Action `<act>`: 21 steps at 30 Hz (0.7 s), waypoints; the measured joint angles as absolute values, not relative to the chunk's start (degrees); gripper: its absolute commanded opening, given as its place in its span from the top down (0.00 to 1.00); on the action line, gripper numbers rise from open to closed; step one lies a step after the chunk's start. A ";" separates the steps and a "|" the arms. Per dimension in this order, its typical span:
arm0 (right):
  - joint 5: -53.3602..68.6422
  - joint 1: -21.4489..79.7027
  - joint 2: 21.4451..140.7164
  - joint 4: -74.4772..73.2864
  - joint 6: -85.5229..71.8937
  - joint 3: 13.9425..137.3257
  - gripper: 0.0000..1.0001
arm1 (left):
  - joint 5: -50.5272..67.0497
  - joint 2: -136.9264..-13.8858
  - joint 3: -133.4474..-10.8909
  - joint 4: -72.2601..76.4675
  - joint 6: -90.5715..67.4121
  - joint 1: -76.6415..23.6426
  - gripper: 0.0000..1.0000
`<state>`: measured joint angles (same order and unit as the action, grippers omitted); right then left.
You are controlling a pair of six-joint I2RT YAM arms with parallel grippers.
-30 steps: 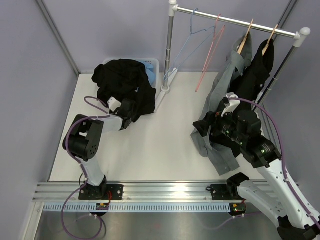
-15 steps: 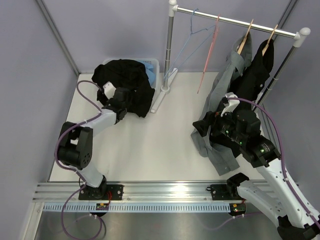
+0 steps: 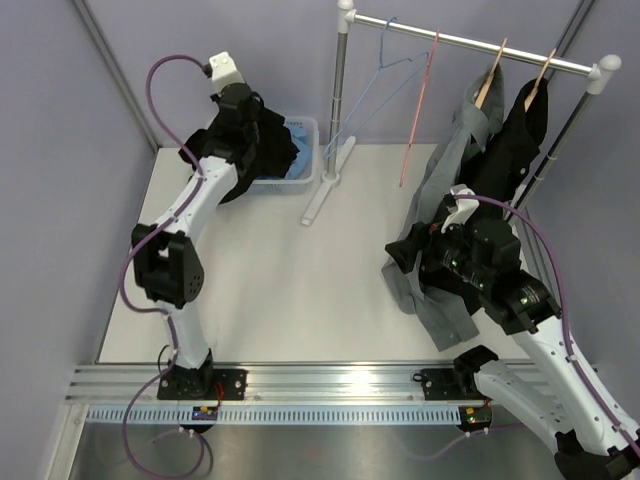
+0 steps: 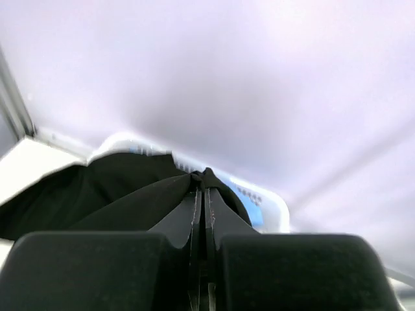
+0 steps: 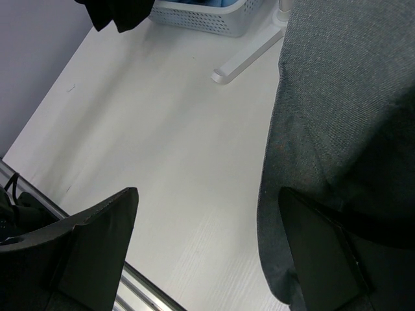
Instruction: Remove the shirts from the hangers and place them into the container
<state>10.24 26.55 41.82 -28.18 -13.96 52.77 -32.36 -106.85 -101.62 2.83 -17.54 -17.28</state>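
My left gripper (image 3: 246, 112) is raised over the white container (image 3: 306, 160) at the back left, shut on a fold of a black shirt (image 3: 222, 152). That shirt hangs from it into the container and over its left rim. In the left wrist view the fingers (image 4: 194, 214) pinch the black shirt (image 4: 130, 194) above the container (image 4: 275, 210), where a light blue shirt (image 4: 254, 212) lies. My right gripper (image 5: 207, 194) stands open beside the hanging grey shirt (image 5: 343, 97), whose hem lies against the right finger. The grey shirt (image 3: 455, 160) and a second black shirt (image 3: 510, 150) hang on wooden hangers (image 3: 491, 78).
A white-and-chrome rail (image 3: 470, 42) spans the back right, its post and foot (image 3: 318, 195) beside the container. An empty blue hanger (image 3: 385, 70) and an empty pink hanger (image 3: 420, 110) hang on it. Grey walls close the left and back sides.
My left gripper closed on the black shirt and swung up and back from the container's front to above it, drawing the shirt off the table. The right arm stayed put.
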 measured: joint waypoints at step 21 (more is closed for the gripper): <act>10.20 26.55 44.97 -28.21 -13.96 52.77 0.01 | -15.86 -140.29 -120.38 -13.43 -22.20 -14.55 0.42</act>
